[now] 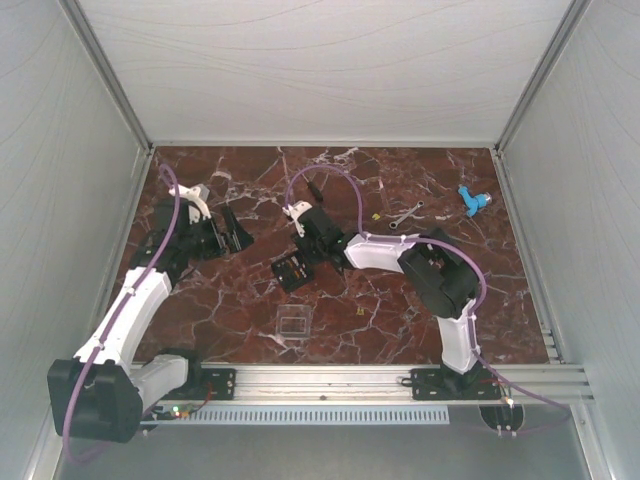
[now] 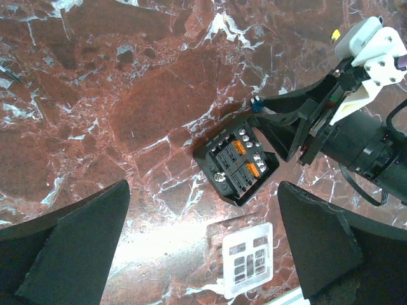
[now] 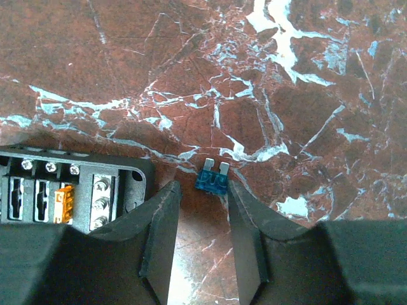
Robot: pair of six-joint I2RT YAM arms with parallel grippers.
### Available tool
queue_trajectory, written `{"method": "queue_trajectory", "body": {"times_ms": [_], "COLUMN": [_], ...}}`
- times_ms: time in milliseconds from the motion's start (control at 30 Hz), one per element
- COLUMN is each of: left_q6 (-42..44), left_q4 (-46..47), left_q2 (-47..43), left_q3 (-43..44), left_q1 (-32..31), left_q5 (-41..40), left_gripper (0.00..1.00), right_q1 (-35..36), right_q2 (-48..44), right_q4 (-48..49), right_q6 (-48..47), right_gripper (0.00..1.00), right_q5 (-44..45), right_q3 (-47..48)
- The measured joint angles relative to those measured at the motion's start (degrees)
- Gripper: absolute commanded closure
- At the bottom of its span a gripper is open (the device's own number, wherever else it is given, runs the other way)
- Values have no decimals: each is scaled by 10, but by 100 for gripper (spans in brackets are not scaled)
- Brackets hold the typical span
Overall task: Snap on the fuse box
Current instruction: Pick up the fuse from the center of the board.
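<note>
The black fuse box (image 1: 292,270) lies open-faced on the marble table, its slots showing orange fuses; it also shows in the left wrist view (image 2: 236,164) and the right wrist view (image 3: 70,190). The clear lid (image 1: 291,322) lies flat nearer the arms, apart from the box, and shows in the left wrist view (image 2: 248,259). My right gripper (image 1: 310,250) (image 3: 202,190) is low beside the box's corner, jaws slightly apart. A small blue fuse (image 3: 213,181) lies on the table at its tips, touching only one finger. My left gripper (image 1: 236,230) (image 2: 203,190) is wide open and empty, left of the box.
A silver wrench (image 1: 405,214), a blue plastic part (image 1: 473,201) and a small yellow fuse (image 1: 373,215) lie at the back right. Another yellow speck (image 1: 360,312) lies right of the lid. Enclosure walls stand on three sides.
</note>
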Motion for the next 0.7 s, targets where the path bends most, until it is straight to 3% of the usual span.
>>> {"method": "queue_trajectory", "body": {"times_ms": [533,700], "left_q6": [-2,-4], "left_q4": [4,4], "left_q2": [7,9], "left_q3": [-1,-1], "left_q1": [5,9], "left_q5": [5,7], "left_gripper": [0,0], "right_q1": [17,17], "right_q2": [9,17], "right_q4": [4,3], "right_q6": [96,110], "right_gripper": [66,71], "right_q5": [88,94], "right_q3": [3,14]}}
